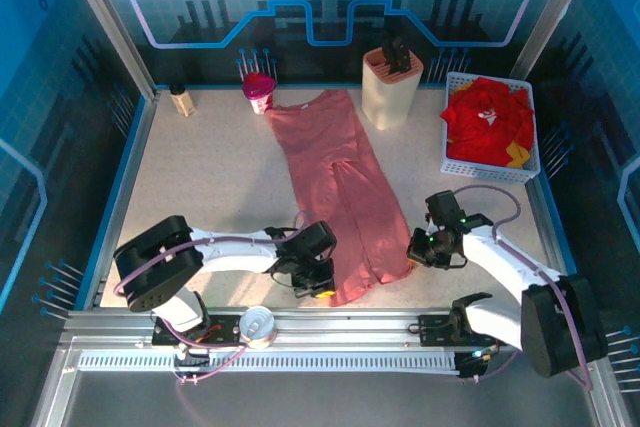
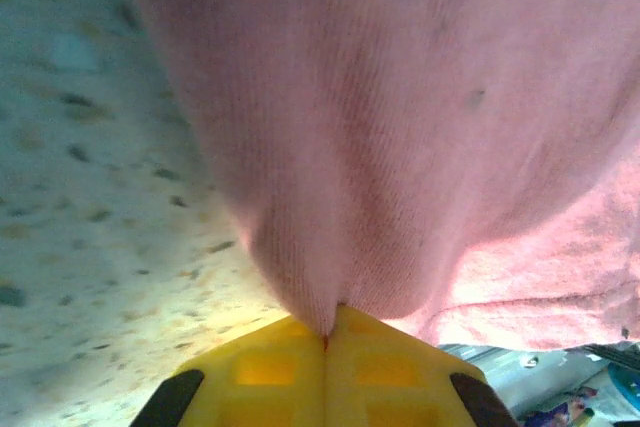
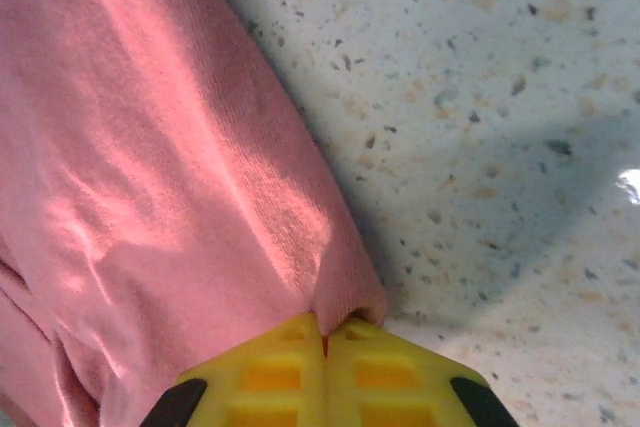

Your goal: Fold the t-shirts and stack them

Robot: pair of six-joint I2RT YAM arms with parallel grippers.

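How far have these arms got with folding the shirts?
Nothing is stacked yet. The pink t-shirt lies lengthwise on the table, seemingly already folded narrow; the left gripper and right gripper each pinch a near corner. The red t-shirts sit crumpled in the basket, unfolded.

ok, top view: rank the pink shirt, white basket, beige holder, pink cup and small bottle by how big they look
1. pink shirt
2. white basket
3. beige holder
4. pink cup
5. small bottle
The cup and bottle look close in size; the cup is a bit wider.
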